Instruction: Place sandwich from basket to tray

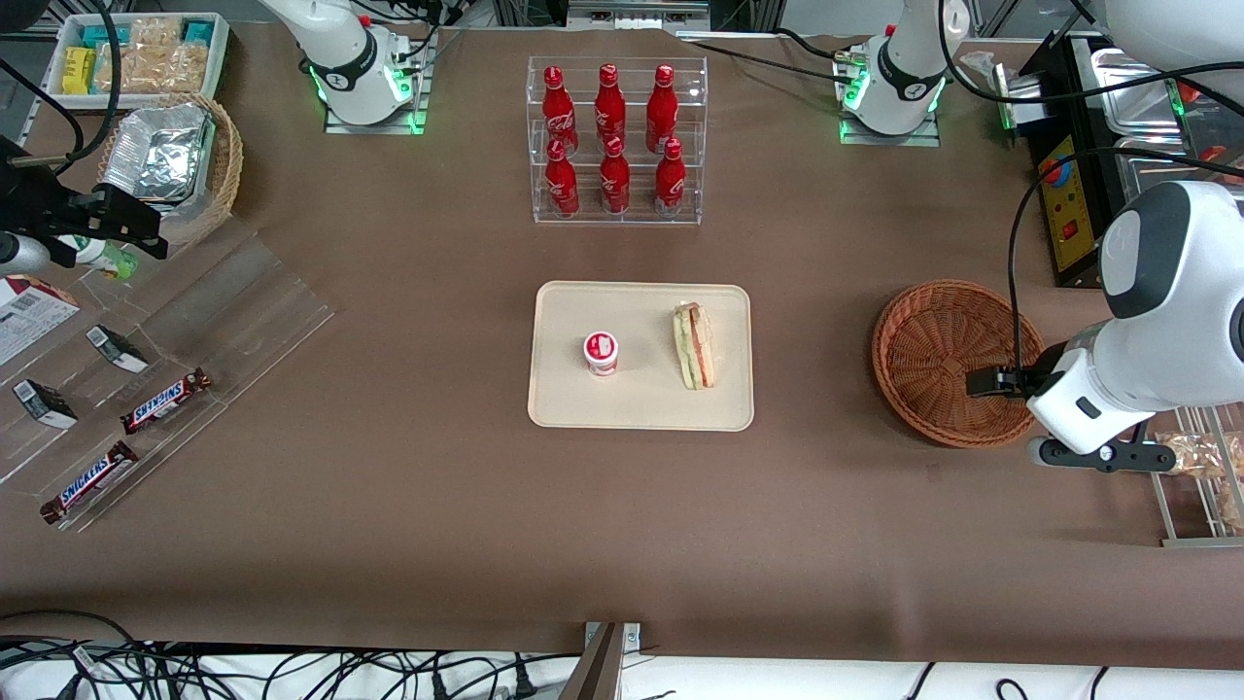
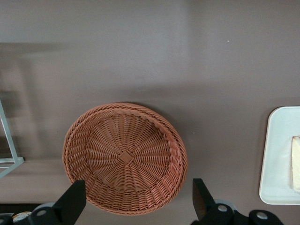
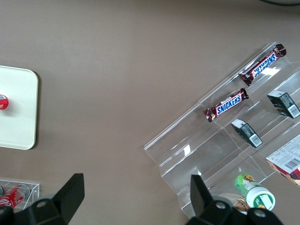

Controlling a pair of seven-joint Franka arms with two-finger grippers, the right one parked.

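we found the triangular wedge sandwich [image 1: 694, 346] of tan bread lying on the flat cream-beige rectangular tray [image 1: 564, 399], its cut edge with green, white and red layers turned up. it sat toward the working arm's end of the tray, and a small white cup with a red lid [image 1: 601, 352] stood apart from it on the same tray. in the left wrist view only a pale sliver of the sandwich [image 2: 296, 161] showed at the tray's [image 2: 276, 154] edge.

the round reddish-brown woven wicker basket [image 1: 923, 340] lay well apart from the tray, toward the working arm's end of the table, and we saw nothing in it — the wrist camera looked straight down onto its bare woven bottom [image 2: 124, 156].

the left arm's gripper [image 1: 984, 381] hung over the basket's rim, on the part nearer the front camera. its black fingers [image 2: 75, 200] were spread wide and pinched nothing.

farther from the front camera than the tray stood a clear acrylic rack of six red cola bottles [image 1: 612, 136].
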